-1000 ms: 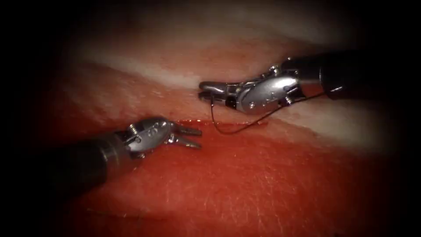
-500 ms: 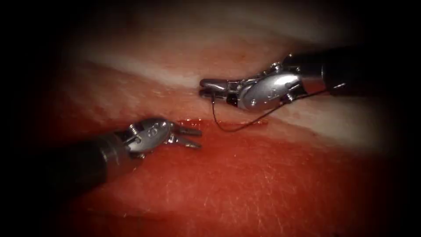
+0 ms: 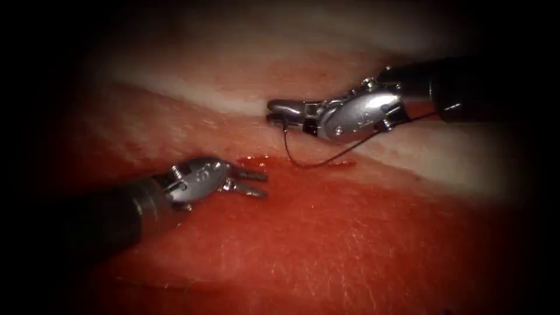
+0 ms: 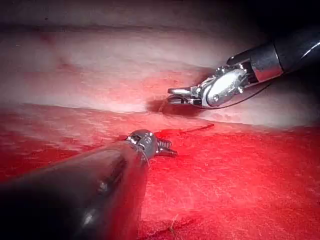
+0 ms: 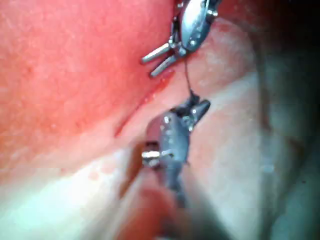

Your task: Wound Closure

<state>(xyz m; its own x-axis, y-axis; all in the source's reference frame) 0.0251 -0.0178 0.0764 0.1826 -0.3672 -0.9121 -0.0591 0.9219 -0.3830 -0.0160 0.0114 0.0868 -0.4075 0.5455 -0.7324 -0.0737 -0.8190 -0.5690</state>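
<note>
Right hand (image 3: 280, 114) higher, thread (image 3: 318, 163) clamped.

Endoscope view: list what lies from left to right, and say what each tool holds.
Left arm's tool, jaws open, holding nothing → red fluid at the cut → thread looping down onto the tissue → right arm's tool, jaws shut on the thread.

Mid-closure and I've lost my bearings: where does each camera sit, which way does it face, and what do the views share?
Endoscope: above and in front of the cut; the left tool, jaws open and holding nothing, enters from the left; the right tool, shut on the thread, from the right.
Left wrist: looks along its own shaft at the left tool, with the right tool beyond.
Right wrist: looks along its shaft at the right tool, the left tool beyond.
Shared: both tools, the cut and the tissue.
</note>
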